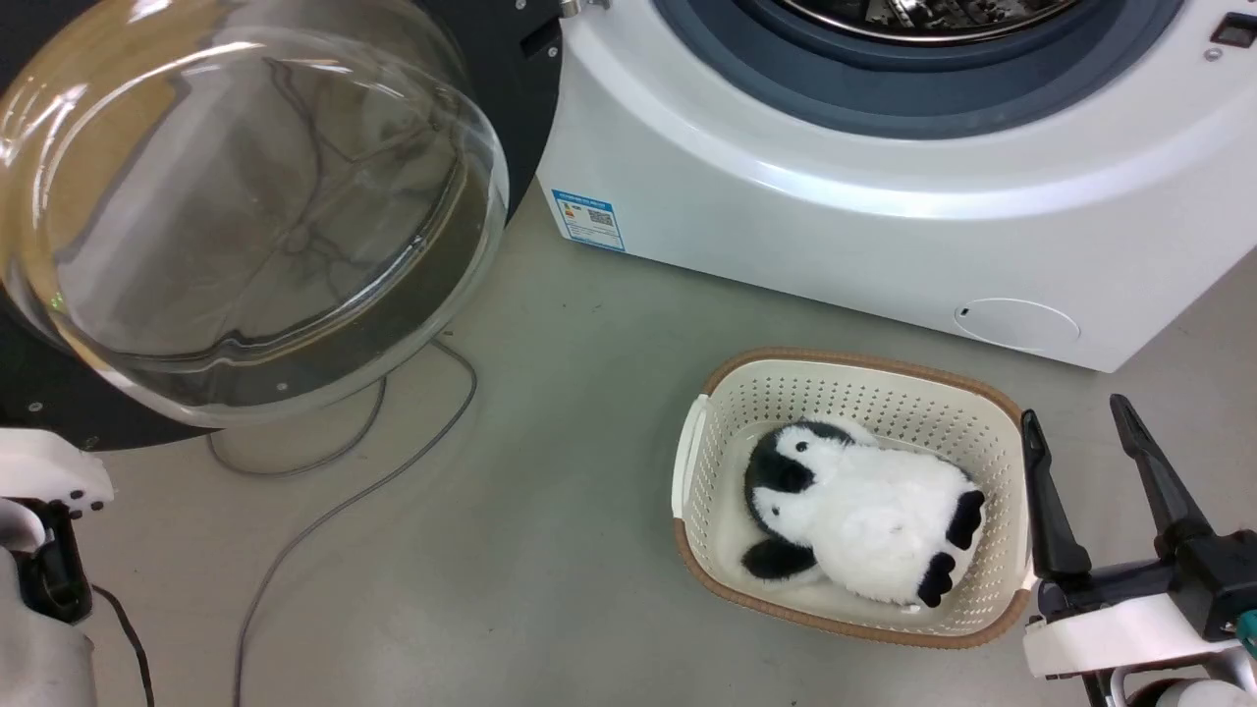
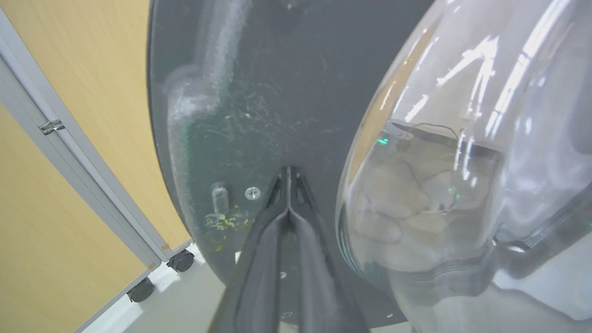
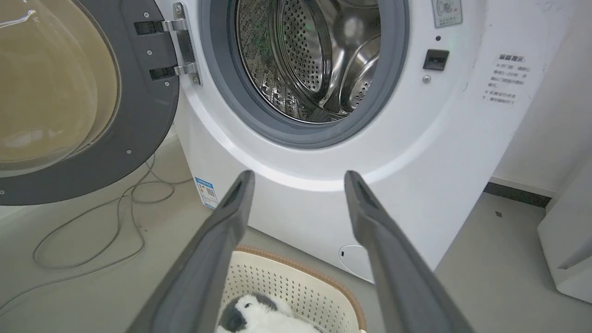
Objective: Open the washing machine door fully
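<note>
The washing machine door stands swung out to the left of the white washing machine. Its clear glass bowl bulges toward me from the black ring. In the right wrist view the door hangs on its metal hinge beside the grey-rimmed steel drum. My left gripper is shut, its tips against or just off the door's black inner face, left of the glass bowl. My right gripper is open and holds nothing, hovering by the basket; its fingers frame the machine's front.
A cream perforated basket holding a plush penguin sits on the floor before the machine. Grey cables loop on the floor under the door. A wood-coloured panel on casters stands behind the door. Another white appliance is right of the machine.
</note>
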Motion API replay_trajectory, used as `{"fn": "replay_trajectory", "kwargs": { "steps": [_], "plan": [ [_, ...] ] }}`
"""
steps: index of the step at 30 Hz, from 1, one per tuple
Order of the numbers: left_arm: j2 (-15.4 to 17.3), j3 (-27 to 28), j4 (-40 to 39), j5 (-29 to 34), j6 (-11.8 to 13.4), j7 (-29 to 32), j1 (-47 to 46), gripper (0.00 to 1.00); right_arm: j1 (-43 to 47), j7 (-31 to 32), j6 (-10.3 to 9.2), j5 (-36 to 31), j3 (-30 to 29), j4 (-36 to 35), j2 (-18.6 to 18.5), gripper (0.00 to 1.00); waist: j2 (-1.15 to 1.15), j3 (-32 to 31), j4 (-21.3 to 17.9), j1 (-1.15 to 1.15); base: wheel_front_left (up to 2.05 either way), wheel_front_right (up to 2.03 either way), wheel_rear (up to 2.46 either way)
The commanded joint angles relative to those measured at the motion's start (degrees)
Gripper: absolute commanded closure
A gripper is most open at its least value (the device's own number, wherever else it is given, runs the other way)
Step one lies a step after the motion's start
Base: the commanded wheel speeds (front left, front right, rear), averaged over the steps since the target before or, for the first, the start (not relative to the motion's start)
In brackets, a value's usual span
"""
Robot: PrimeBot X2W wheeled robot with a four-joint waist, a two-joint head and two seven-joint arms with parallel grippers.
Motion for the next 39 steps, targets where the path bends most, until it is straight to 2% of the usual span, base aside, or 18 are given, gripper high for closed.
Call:
{"fn": "replay_trajectory", "kwargs": {
  "steps": [1,9,19,31,39],
  "plan": [
    [0.4,0.5,0.9,0.4,-0.1,0.1,-1.5,1.0,-0.7,-0.2,0.03,-0.3,0.0,0.1,0.2,0.0,0.0,0.0,-0.2,0.0,0.0,0.0,0.0],
    [0.1,2.6,3.1,1.4,-0.6,0.1,-0.6,1.0,-0.6,-0.2,0.03,0.5,-0.1,0.7,0.2,0.0,0.0,-1.8,-1.5,0.0,0.0,0.0,0.0],
    [-3.9,3.1,-7.0,4.8,-3.0,0.1,6.3,1.0,2.0,-0.2,0.03,3.0,-0.6,1.4,0.2,0.0,0.0,-8.1,-1.8,0.0,0.0,0.0,0.0],
    [-11.3,-1.7,-22.9,8.7,-6.4,0.1,14.2,1.0,4.0,-0.2,0.03,5.1,0.0,0.5,0.2,0.0,0.0,-13.1,-4.2,0.0,0.0,0.0,0.0],
    [-14.3,-6.3,-26.2,8.1,-8.9,0.1,18.6,1.0,5.4,-0.2,0.03,6.1,0.1,0.1,0.2,0.0,0.0,-15.6,-7.8,0.0,0.0,0.0,0.0]
  ]
}}
